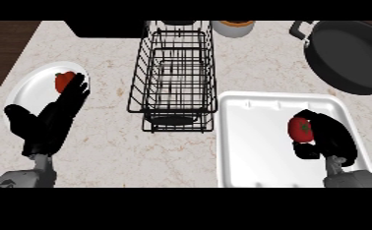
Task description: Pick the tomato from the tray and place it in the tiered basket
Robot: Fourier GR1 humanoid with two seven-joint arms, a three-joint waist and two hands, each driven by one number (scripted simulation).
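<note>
Head view showed the tomato (301, 129) over the right part of the white tray (254, 140), a round red fruit with a dark green stem patch facing up. The right hand (328, 138) was wrapped about it from the right: black fingers arched over its top and a thumb sat below it, so the fruit looked pinched between them. Whether it rested on the tray floor or hung just above it could not be told from this steep angle.

Being round, the tomato had no long axis to speak of, so its orientation in the hand mattered little. What the coming move turned on was direction: the tiered basket (173, 76), a black wire rack standing upright on the counter (109, 145), lay to the left of the held fruit and farther from the robot, just beside the tray's left rim. By my judgement the carry would go up, leftward and away, clearing the tray wall and the basket's wire rim before any lowering. The right hand was plainly the nearer one and already had the fruit.

The left hand (54, 116) rested at the view's left, fingers straight and relaxed, their tips lying over the edge of a white plate (29, 89) that bore a small red vegetable (64, 80). A dark pan (341, 57) sat beyond the tray at the right. No brand, label or readable writing appeared anywhere.
</note>
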